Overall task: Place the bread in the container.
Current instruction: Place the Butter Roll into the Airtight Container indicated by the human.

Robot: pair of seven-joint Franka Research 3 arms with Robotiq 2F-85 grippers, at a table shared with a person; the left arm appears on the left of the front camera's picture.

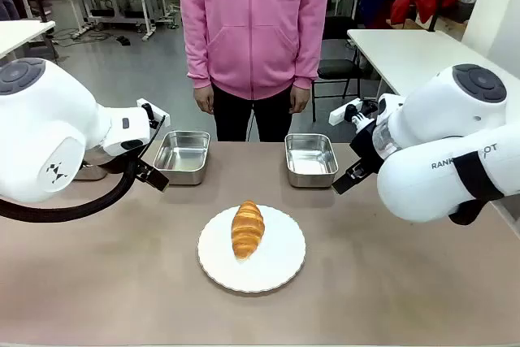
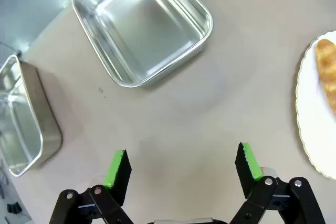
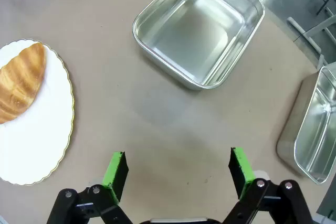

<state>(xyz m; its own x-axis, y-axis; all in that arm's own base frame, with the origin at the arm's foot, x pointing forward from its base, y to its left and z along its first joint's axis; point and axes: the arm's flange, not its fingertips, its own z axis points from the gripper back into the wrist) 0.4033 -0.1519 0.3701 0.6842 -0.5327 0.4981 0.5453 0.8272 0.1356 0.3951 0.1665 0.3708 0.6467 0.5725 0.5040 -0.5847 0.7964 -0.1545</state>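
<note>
Two spread: left pincer (image 2: 181,153), right pincer (image 3: 177,155) | bread (image 1: 247,229) on plate (image 1: 278,267) | taupe table (image 1: 406,282) | grey floor (image 1: 138,71)

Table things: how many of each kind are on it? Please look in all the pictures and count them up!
Steel pans: 4
White plate: 1
Croissant: 1
Total: 6

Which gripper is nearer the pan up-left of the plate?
Left. The left gripper sits just beside that pan; the right gripper is across the table beside another pan.
</note>
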